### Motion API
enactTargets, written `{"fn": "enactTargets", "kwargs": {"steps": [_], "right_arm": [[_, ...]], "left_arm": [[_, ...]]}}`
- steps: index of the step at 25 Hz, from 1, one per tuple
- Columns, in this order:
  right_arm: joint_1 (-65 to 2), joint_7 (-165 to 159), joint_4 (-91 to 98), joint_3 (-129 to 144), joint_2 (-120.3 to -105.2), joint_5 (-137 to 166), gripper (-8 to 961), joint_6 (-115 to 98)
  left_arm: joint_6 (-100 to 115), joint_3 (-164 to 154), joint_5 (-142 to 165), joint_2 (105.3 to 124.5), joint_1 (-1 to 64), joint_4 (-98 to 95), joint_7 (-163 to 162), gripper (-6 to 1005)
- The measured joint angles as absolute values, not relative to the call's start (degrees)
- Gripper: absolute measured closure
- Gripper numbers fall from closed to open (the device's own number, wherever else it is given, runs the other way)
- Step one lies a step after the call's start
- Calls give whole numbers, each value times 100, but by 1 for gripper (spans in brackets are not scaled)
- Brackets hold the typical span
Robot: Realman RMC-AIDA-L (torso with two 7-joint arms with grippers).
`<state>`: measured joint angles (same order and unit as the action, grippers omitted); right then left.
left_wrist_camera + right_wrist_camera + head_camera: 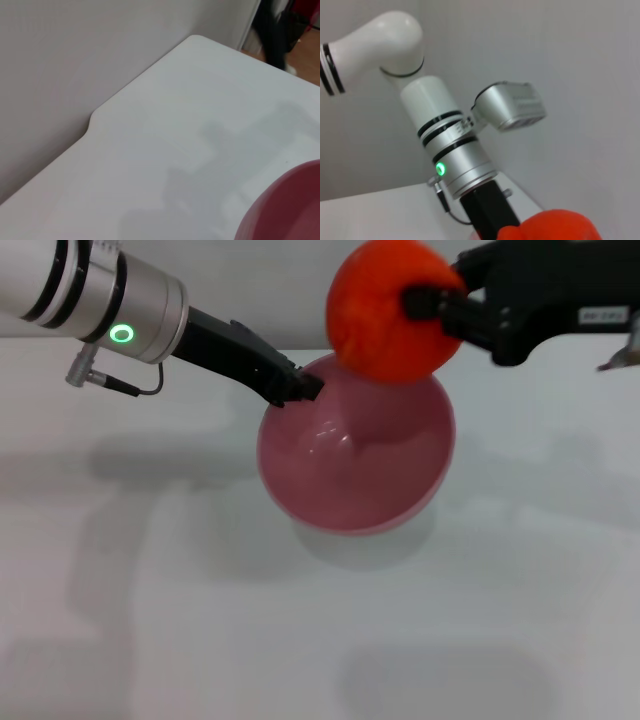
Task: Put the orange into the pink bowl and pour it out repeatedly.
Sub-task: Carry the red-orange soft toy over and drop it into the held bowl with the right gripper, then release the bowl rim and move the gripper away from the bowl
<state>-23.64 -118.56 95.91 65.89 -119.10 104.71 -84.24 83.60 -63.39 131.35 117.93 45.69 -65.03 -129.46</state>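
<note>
The pink bowl [355, 455] is held above the white table, tilted toward the camera and empty. My left gripper [300, 386] is shut on its rim at the upper left. My right gripper [425, 302] is shut on the orange [385, 310] and holds it just above the bowl's far rim. The bowl's edge shows in the left wrist view [285, 210]. The orange shows at the lower edge of the right wrist view [552, 227], with the left arm [455, 150] behind it.
The white table [150, 590] spreads under both arms. Its back corner and the grey wall show in the left wrist view [195, 40]. A dark figure [275, 30] stands beyond the table's far end.
</note>
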Motion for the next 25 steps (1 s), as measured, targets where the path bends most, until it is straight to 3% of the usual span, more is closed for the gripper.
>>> {"fn": "enactTargets", "kwargs": {"steps": [9, 18, 23, 25], "right_arm": [[-2380, -11750, 9381, 6989, -11895, 10483, 886, -8218], [-2312, -11779, 9428, 6972, -11909, 10477, 680, -8210], [-2037, -11306, 9466, 6767, -11939, 10161, 439, -7934], [-1827, -10860, 9417, 6646, -11952, 9873, 414, -7695]], "left_arm": [[8293, -6441, 13038, 11801, 4617, -6503, -12962, 955], [8264, -6401, 13088, 11755, 4604, -6504, -13024, 955], [8292, -6449, 13244, 11752, 4575, -6475, -13074, 955], [8292, -6449, 13244, 11752, 4575, -6475, -13074, 955]]}}
